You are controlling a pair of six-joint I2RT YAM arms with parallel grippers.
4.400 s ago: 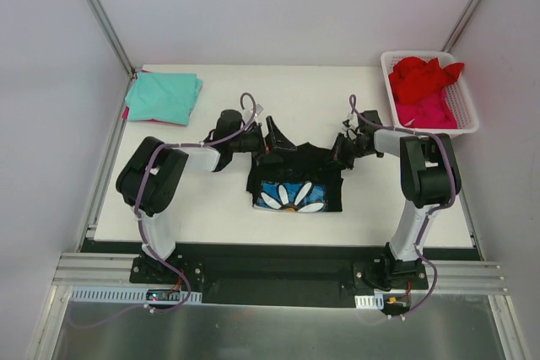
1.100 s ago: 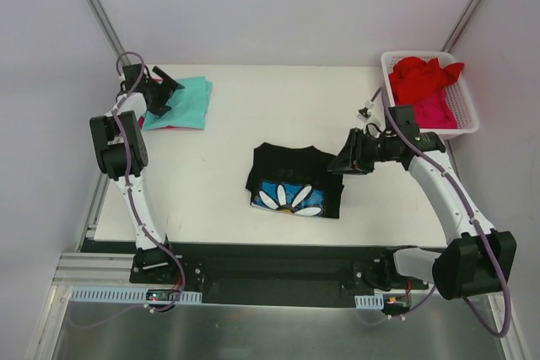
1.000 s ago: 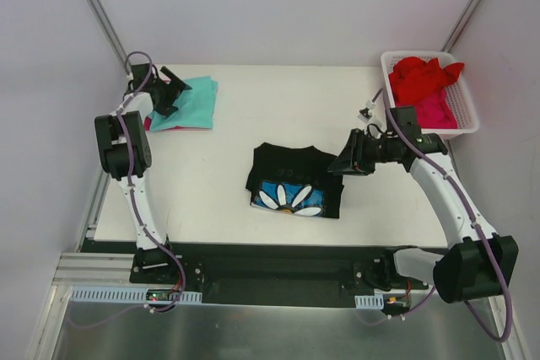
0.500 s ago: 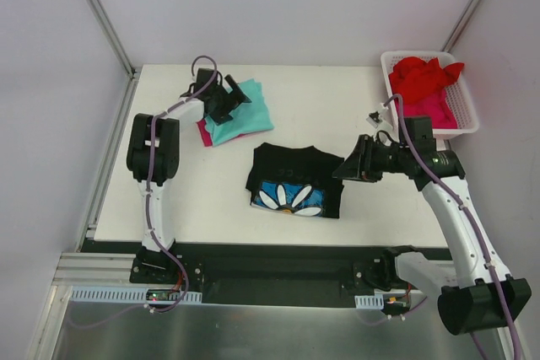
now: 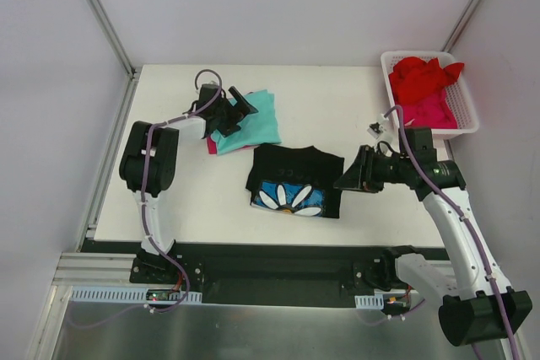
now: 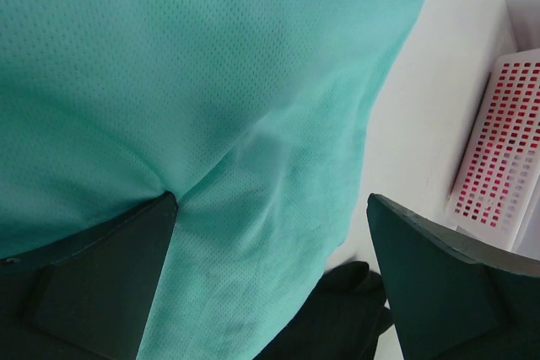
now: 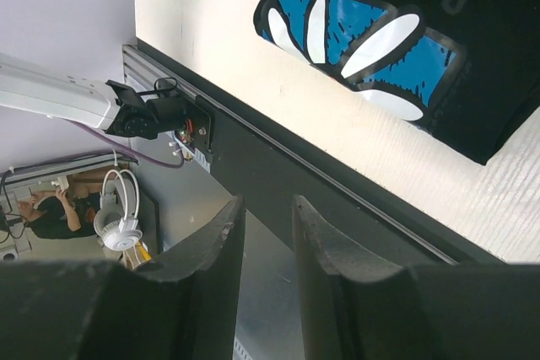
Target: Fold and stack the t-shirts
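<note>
A white rectangular surface [image 5: 337, 99] is seen from above, with two white-and-black robot arms mounted at its near edge.

A folded black cotton t-shirt with a white-and-blue flower print [image 5: 295, 176] is laid flat near the middle of the surface, with the print turned toward the arms. In the right wrist view the same shirt [image 7: 472, 56] is seen with its printed edge near the black rail at the edge of the surface.

A folded teal mesh t-shirt [image 5: 263, 122] is placed just behind and to the left of the black one, with their edges close or touching. A strip of folded pink cloth [image 5: 211, 144] is shown beneath its left side.

The left end effector [image 5: 239, 112] is positioned over the left part of the teal shirt. In the left wrist view its fingers [image 6: 272, 208] are spread wide, with teal fabric [image 6: 211, 65] filling the space between them. Nothing is gripped.

The right end effector [image 5: 344, 181] is held just beside the right edge of the black shirt; it is raised clear of the cloth. In its own view the fingers [image 7: 268, 208] are set close together with a narrow gap, and nothing is held.

A white slotted plastic basket [image 5: 469, 120] is placed at the far right corner. A crumpled red t-shirt [image 5: 424, 76] and a crumpled pink t-shirt [image 5: 426, 112] are contained in it.
</note>
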